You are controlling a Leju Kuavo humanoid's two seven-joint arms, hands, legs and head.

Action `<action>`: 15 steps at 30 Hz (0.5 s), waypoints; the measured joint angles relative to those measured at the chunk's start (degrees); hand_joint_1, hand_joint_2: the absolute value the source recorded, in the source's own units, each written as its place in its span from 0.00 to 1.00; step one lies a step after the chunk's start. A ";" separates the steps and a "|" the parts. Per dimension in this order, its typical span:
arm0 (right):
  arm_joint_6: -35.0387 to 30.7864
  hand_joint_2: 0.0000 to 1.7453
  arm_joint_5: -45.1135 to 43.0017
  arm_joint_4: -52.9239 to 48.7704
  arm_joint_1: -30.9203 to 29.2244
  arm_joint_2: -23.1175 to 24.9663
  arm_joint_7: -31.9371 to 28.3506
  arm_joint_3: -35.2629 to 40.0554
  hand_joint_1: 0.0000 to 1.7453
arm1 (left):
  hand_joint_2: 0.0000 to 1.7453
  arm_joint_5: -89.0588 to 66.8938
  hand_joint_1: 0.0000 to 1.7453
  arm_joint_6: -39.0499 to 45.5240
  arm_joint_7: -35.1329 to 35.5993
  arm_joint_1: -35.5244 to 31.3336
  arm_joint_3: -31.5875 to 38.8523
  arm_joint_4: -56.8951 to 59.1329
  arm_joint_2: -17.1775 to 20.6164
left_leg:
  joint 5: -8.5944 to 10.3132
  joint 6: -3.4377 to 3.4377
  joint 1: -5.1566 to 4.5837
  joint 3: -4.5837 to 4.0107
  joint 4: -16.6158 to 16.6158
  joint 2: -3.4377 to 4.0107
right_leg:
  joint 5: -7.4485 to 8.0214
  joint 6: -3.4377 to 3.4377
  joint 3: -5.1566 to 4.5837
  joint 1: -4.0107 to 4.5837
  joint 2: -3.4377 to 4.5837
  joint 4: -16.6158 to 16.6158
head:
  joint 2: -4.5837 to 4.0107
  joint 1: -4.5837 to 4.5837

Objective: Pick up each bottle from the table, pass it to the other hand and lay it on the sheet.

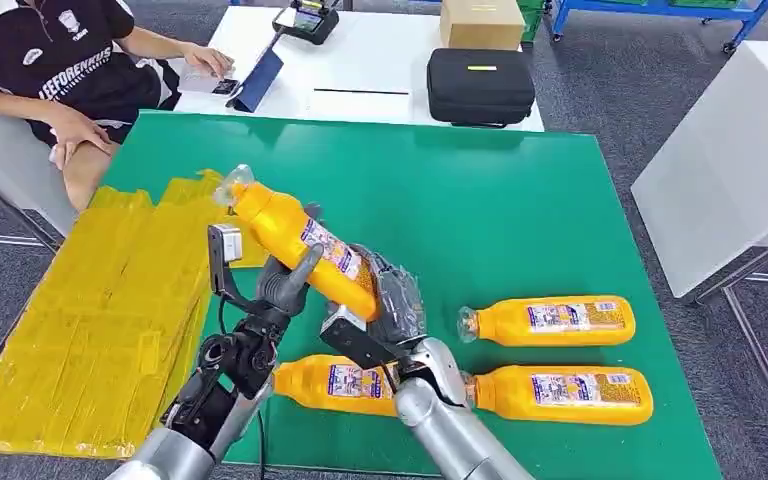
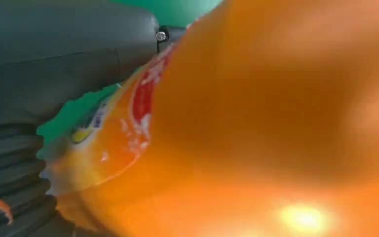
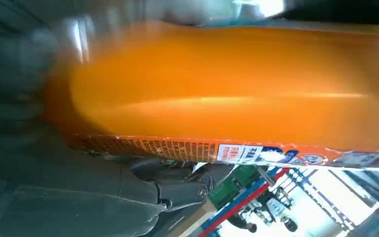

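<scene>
An orange bottle (image 1: 295, 235) with a clear cap is held tilted above the green table (image 1: 480, 200), cap end toward the yellow sheet (image 1: 90, 300). My right hand (image 1: 392, 298) grips its base end. My left hand (image 1: 282, 285) is open against its middle from below. Up close, the bottle (image 2: 276, 123) lies against my left hand (image 2: 54, 64), and the bottle (image 3: 227, 84) sits in my right hand (image 3: 103, 197). Three more orange bottles lie on the table: one (image 1: 550, 320) to the right, one (image 1: 560, 393) nearer the front, one (image 1: 335, 383) under my arms.
A person (image 1: 60, 70) sits at the far left beside the sheet. Behind the green table, a white table (image 1: 380, 70) carries a black case (image 1: 480, 85), a cardboard box (image 1: 482, 22) and a device (image 1: 305, 20). Another white table (image 1: 740, 150) stands at the right.
</scene>
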 measured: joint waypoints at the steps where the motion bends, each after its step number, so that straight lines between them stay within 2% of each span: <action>1: 0.37 1.00 -0.09 0.17 -0.12 0.02 0.00 0.31 1.00 | 1.00 0.02 0.00 -0.02 -0.13 0.01 0.09 0.17 0.00 | 0.00 0.00 0.00 0.00 0.00 0.00 | 0.00 0.00 0.00 0.00 0.00 0.00 | 0.00 0.00; 10: 1.96 1.00 -1.20 1.07 -0.57 0.00 -0.96 1.42 1.00 | 1.00 0.39 0.00 -0.11 -0.52 0.19 0.63 1.14 0.02 | 0.00 0.00 -0.02 -0.01 0.00 0.01 | 0.01 0.01 0.00 -0.01 0.01 0.00 | 0.00 0.00; 11: 2.12 1.00 -1.53 1.09 -0.57 0.00 -1.16 1.44 1.00 | 1.00 0.48 0.17 -0.11 -0.57 0.20 0.66 1.18 0.02 | 0.00 0.00 -0.01 -0.01 0.00 0.01 | 0.01 0.01 0.00 -0.01 0.01 0.00 | 0.00 0.00; 12: 2.29 1.00 -1.77 1.09 -0.57 -0.02 -1.22 1.44 1.00 | 1.00 0.52 0.99 0.00 -0.63 0.20 0.63 1.22 0.02 | 0.00 0.00 -0.01 0.00 0.00 0.01 | 0.01 0.01 0.00 0.00 0.01 0.00 | 0.00 0.00; 15: 2.45 1.00 -2.25 1.16 -0.58 -0.09 -1.36 1.51 1.00 | 1.00 0.52 1.00 0.72 -0.92 0.20 0.63 1.44 0.02 | 0.00 0.00 -0.01 -0.01 0.00 0.02 | 0.01 0.01 -0.01 0.00 0.02 0.00 | 0.00 0.00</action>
